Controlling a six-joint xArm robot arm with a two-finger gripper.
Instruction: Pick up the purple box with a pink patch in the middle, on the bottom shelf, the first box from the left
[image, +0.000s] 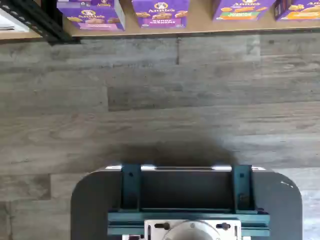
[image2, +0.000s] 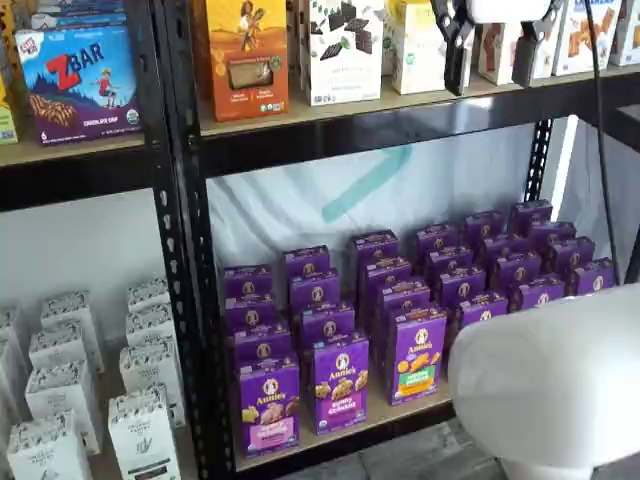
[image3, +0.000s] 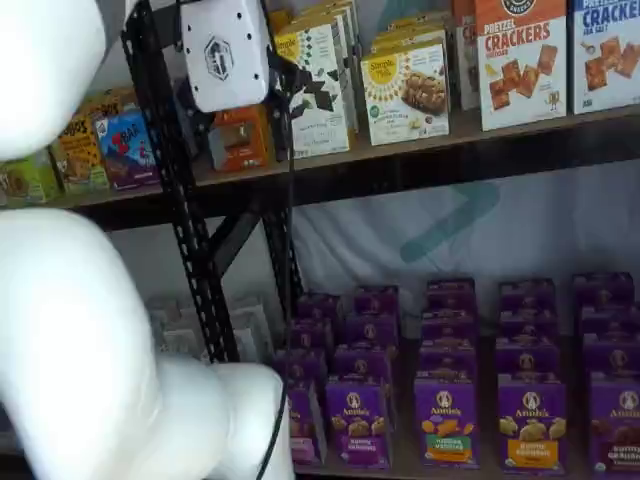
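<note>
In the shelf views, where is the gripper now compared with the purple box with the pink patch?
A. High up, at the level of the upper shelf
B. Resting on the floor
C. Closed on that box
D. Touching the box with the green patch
A: in a shelf view the gripper hangs open from the top edge before the upper-shelf cartons, far above the purple box on the bottom shelf.

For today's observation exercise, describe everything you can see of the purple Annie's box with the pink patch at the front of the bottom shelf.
The purple box is an upright carton, cardboard by its look, with a round white rabbit logo near the top, yellow snack pictures below it and a pink patch across the lower front. It stands on the tan bottom shelf at the front of the leftmost row, beside the black rack post, with like purple cartons behind it and another close on its right. Nothing grips it; the gripper hangs far above.
</note>
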